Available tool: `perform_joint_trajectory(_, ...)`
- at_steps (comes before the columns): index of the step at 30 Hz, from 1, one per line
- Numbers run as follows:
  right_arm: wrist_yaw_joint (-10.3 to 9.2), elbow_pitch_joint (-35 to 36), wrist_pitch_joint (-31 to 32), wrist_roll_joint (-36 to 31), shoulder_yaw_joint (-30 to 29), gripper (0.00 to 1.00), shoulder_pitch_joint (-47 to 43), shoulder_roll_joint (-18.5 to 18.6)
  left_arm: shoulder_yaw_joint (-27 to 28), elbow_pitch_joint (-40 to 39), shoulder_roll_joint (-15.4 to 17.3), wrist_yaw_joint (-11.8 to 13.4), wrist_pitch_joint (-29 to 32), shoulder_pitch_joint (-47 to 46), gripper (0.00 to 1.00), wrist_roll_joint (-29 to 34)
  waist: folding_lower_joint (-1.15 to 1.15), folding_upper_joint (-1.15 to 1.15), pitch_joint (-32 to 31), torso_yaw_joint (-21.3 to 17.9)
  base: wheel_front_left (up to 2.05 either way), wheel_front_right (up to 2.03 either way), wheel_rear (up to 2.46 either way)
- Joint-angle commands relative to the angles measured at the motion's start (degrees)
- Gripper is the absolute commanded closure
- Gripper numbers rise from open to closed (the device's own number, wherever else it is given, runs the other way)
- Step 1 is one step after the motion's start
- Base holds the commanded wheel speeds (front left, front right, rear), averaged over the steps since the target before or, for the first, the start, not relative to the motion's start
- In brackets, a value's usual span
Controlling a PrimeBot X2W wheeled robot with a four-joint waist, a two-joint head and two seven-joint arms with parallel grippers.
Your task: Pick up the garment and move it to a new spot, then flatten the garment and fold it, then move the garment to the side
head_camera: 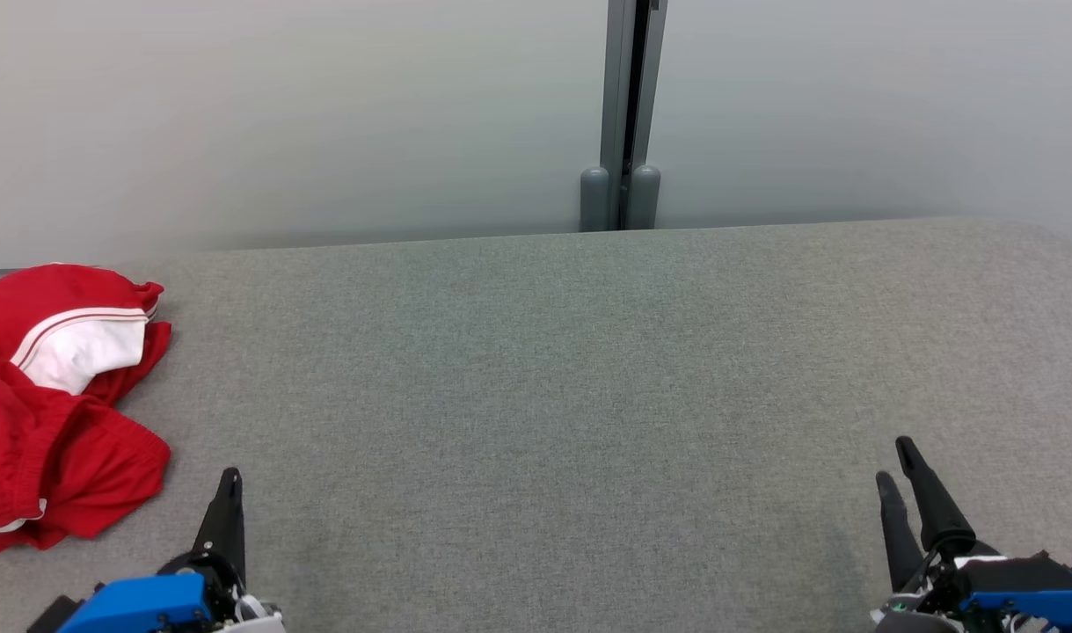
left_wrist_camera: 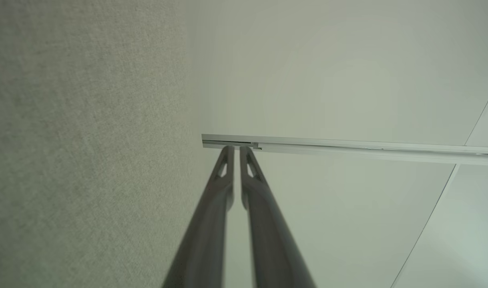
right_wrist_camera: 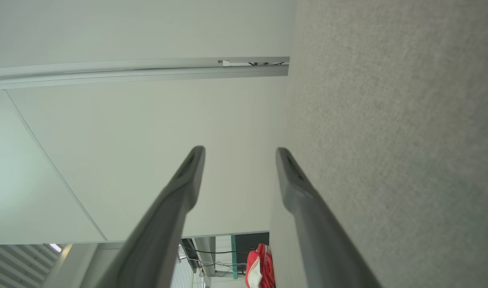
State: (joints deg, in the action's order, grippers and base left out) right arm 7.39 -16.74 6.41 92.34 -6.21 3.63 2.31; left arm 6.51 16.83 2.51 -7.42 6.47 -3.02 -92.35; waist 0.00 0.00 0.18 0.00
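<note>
the red garment (head_camera: 61, 396) lies in a crumpled heap at the far left of the grey fabric-covered table (head_camera: 544, 396), partly cut off by the left edge of the head view. the heap's long axis runs from the near edge of the table towards the far edge, roughly parallel to the table's left side. its far end carries a white panel (head_camera: 83, 352) edged with thin red and white stripes. that panel faces up and towards the table's middle, while a rounded red lobe with a strip of white trim forms the near end. the bunching hides which end is the top or bottom of the garment. in the right wrist view the garment (right_wrist_camera: 260, 266) shows small, near the bottom, at the table's edge. the left gripper (head_camera: 229, 479) sits at the lower left, just beside the garment's near lobe but apart from it. its fingers (left_wrist_camera: 223, 180) are pressed together and hold nothing. the right gripper (head_camera: 893, 462) is at the lower right, well apart from the garment, with its fingers (right_wrist_camera: 187, 180) spread and nothing between them. both grippers point towards the pale partition wall (head_camera: 280, 114) behind the table, where a grey post (head_camera: 623, 114) stands at the join between two panels.
</note>
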Motion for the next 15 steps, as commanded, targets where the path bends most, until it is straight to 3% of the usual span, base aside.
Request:
perform_joint_trajectory(1,0.00,0.07,-0.47,-0.22,0.50,0.00,0.02,0.03,-0.50,-0.15,0.03,0.00,-0.48,0.00,0.00,0.20,0.00,0.00,0.01,0.00,0.00,0.00,0.00)
perform_joint_trajectory(15,0.02,0.48,-4.14,-3.81,3.59,0.00,-0.22,0.15,-3.25,-1.56,0.12,-0.01,-4.15,1.06,0.00,4.39,0.00,0.00,0.08,0.04,0.00,0.00,0.00)
